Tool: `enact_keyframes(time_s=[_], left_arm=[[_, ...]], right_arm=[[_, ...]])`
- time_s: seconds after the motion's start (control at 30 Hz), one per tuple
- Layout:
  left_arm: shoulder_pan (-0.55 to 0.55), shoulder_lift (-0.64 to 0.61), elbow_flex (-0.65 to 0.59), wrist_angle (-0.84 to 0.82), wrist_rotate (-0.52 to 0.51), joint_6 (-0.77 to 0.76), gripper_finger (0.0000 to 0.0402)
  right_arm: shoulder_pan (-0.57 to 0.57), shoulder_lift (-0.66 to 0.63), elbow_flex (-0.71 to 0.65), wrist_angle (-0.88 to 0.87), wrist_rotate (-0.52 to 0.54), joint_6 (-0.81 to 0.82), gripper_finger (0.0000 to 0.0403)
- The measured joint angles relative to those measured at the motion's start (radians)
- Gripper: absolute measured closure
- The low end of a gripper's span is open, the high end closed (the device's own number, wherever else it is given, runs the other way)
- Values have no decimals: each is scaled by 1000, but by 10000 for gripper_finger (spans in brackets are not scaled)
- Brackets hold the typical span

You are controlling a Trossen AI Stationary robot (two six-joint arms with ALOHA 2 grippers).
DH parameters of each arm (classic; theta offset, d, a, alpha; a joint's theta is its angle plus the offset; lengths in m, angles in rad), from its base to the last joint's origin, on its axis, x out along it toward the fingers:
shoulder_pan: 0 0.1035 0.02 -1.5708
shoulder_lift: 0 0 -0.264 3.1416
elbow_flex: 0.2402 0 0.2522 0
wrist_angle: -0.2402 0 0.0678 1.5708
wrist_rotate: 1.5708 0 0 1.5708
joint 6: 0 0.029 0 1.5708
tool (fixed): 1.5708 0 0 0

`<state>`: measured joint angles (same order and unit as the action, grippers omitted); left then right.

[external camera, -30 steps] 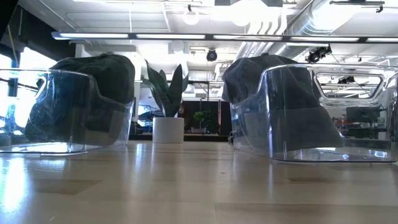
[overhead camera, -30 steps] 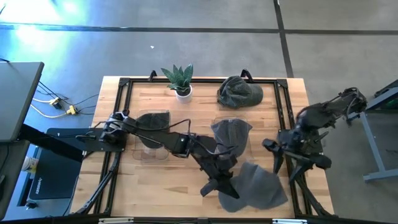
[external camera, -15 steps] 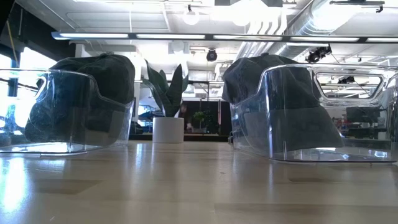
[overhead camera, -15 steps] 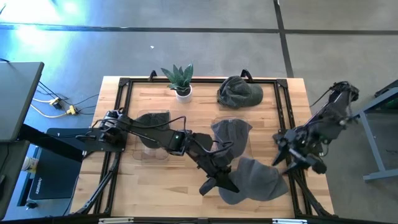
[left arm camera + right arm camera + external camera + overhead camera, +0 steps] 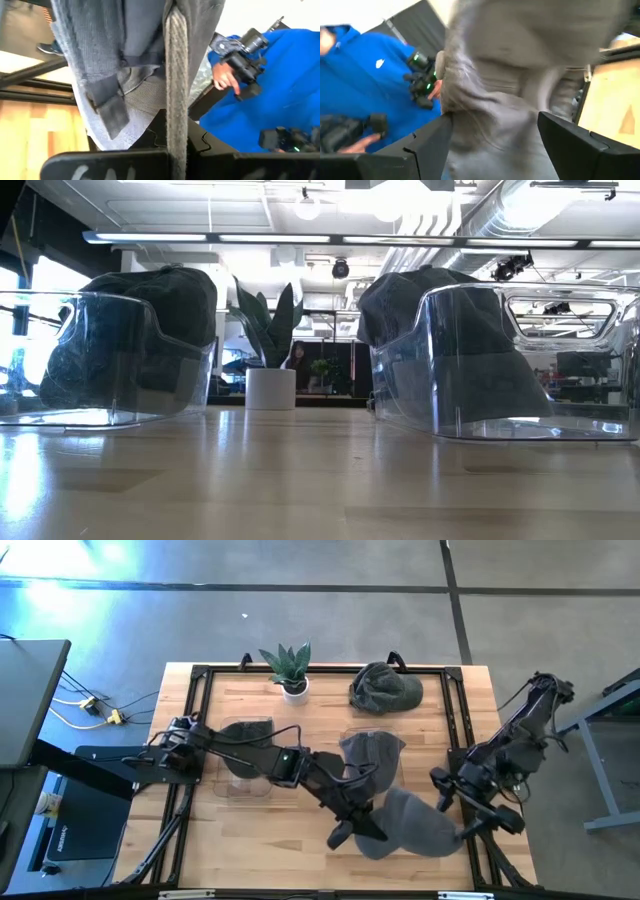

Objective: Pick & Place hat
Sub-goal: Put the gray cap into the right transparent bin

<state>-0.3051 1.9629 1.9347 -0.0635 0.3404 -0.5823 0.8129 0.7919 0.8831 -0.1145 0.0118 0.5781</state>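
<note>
Beneath both arms, the wooden table (image 5: 240, 830) carries a black frame around its edges. Two clear plastic bins stand on it away from the left gripper (image 5: 358, 824): one bin (image 5: 245, 765) beside the left arm's midsection, holding a dark hat (image 5: 150, 320), and a second bin (image 5: 372, 755) just beyond the gripper, holding another dark hat (image 5: 440, 330).

The grey hat (image 5: 415, 825) hangs in the air above the near part of the table, directly between the two grippers. The left gripper is clamped shut on the hat's edge; in the left wrist view a strip of grey fabric (image 5: 175, 75) runs straight down between the closed fingers, with the rest of the hat (image 5: 100, 75) hanging beside it. The right gripper (image 5: 462, 812) stands at the opposite side of the same hat with its fingers spread wide; in the right wrist view the grey cloth (image 5: 520, 65) fills the gap between the two dark fingers (image 5: 427, 145), but whether the fingers touch it cannot be told.

A fourth hat (image 5: 385, 688), dark green, lies at the far side of the table, well apart from both grippers. A small potted plant (image 5: 290, 670) in a white pot stands beside it, farther along the far edge.

A person in a blue garment (image 5: 280, 100) shows past the hat in both wrist views, with a hand (image 5: 222, 80) on a dark device (image 5: 245, 55).
</note>
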Motion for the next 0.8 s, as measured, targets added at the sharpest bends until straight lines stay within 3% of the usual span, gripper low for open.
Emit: enact_keyframes(time_s=[0.13, 0.4, 0.63, 0.8], left_arm=[[11, -17, -1, -16, -13, 0, 401], [11, -48, 1, -11, -46, 12, 401], [26, -60, -1, 0, -100, 44, 401], [30, -60, -1, 16, -116, 45, 401]], right_arm=[[59, 20, 42, -23, 24, -58, 129], [152, 27, 107, -61, 184, -187, 139], [165, 45, 113, 75, 172, -250, 139], [166, 47, 114, 55, 258, -289, 139]])
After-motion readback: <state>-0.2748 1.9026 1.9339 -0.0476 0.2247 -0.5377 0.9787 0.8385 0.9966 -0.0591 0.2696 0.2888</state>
